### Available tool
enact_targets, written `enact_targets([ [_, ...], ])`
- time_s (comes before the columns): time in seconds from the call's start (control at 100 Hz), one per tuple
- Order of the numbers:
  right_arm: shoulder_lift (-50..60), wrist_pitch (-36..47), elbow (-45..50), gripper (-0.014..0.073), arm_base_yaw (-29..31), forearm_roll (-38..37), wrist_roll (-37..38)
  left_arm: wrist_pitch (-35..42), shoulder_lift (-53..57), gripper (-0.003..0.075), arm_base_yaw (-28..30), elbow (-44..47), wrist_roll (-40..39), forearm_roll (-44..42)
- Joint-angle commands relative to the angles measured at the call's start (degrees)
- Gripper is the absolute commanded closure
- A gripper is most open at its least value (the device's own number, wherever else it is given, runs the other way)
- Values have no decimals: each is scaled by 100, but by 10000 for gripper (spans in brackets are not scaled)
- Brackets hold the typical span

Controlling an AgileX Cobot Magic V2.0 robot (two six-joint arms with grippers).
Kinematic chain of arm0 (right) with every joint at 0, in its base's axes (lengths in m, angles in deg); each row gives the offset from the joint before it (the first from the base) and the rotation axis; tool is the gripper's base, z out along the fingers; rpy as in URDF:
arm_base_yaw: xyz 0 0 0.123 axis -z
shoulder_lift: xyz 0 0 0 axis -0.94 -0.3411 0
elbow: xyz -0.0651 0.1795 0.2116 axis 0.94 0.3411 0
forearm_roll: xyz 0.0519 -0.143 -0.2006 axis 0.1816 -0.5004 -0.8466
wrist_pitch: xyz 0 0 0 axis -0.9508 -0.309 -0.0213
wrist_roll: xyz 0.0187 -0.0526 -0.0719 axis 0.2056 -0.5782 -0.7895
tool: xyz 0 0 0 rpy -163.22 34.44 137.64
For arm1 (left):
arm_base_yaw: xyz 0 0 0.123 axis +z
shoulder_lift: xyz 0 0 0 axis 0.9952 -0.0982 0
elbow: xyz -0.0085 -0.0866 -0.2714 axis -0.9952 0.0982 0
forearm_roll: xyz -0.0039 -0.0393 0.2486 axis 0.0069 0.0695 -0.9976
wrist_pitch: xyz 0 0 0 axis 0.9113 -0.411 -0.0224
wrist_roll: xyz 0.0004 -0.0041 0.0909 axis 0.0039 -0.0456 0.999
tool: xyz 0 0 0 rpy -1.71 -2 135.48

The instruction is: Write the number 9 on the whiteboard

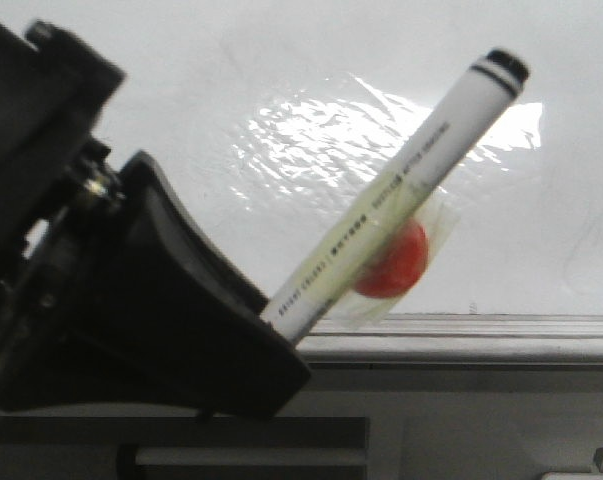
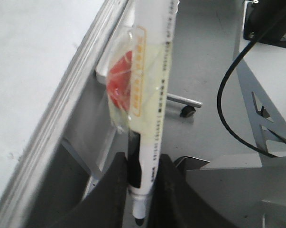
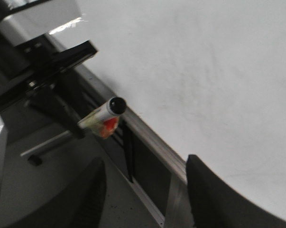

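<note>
Left pincer (image 1: 271, 330) pinching a marker (image 1: 401, 185) slantwise before the whiteboard (image 1: 281, 60), no 9 yet visible; right pincer (image 3: 145, 190) spread, empty. Risk: the capped-looking black end points up and right, not boardward, and the shallow grip may slip under pressure.

One marker (image 1: 401, 195), one whiteboard (image 1: 181, 110)

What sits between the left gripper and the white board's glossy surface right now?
Only the white marker it holds, with a red-and-clear tag taped on; the front view shows the left gripper in front of the glossy whiteboard.
</note>
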Motion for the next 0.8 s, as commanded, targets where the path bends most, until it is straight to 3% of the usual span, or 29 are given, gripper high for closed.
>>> enact_targets([
  [0.0,-257,198,-189,267,-235,834,-1250,44,310,741,-15,-151,515,99],
  [0.11,-713,111,-189,267,-522,1577,-2354,-30,426,741,-15,-151,754,99],
  [0.25,-1403,403,-189,251,-779,1902,-2854,-258,453,741,-25,-151,1068,327],
  [0.44,-2037,920,-287,181,-1029,2032,-2864,-387,453,741,-25,-151,1573,933],
  [0.6,-2282,1235,-482,180,-1258,2087,-2864,-449,453,741,-25,-151,2213,1481],
  [0.79,-2577,1245,-594,208,-1574,2125,-2864,-450,453,741,-25,-151,2237,1511],
])
